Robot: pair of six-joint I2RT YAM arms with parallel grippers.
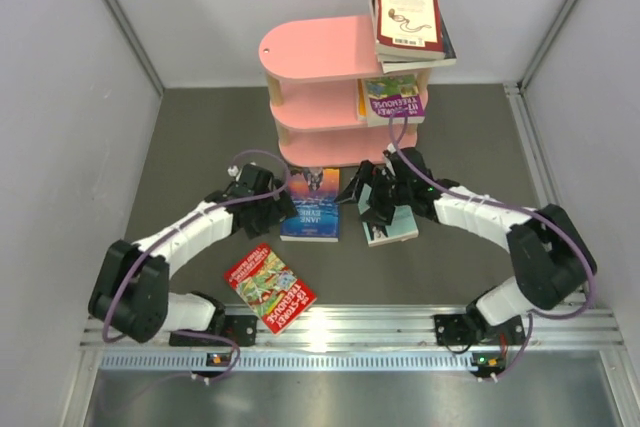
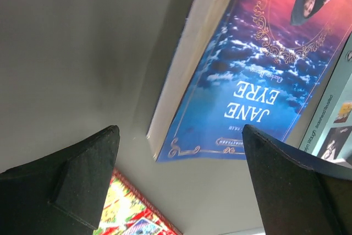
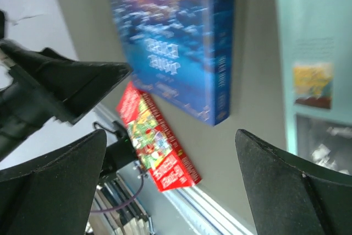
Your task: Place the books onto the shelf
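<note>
books (image 1: 405, 27) lie in two groups. on the pink three-tier shelf (image 1: 310, 52), which stands at 12 o'clock on the dark table (image 1: 180, 147), a maroon-and-cream paperback (image 1: 410, 7) lies flat at the 3 o'clock end of the top board. it sits on a darker book (image 1: 446, 49) whose edge just peeks out beneath it. a purple-green one (image 1: 392, 99) rests on the middle tier, sticking out past the board at that same end. its oval boards are pink on top with pale edges.

three more lie flat on the table. the blue jane eyre (image 1: 312, 207) is just in front of the shelf's foot, title upside down in the left wrist view. a light teal book (image 1: 395, 229) is just beside it at its 3 o'clock. a red cartoon-cover book (image 1: 270, 287) lies apart at jane eyre's 7 o'clock, turned askew, near the metal rail (image 1: 350, 327).

the left gripper (image 2: 180, 133) hangs at the 9 o'clock side of jane eyre. its two black fingers (image 2: 82, 182) are spread wide, with only the book's near corner and bare table showing between them, and it grips nothing. the right gripper (image 3: 170, 136) hovers over the 12 o'clock part of the teal book. its jaws are just as wide and empty, and its wrist view looks at a slant across jane eyre, with the teal cover at the right edge. whether either gripper touches a cover i cannot tell.
</note>
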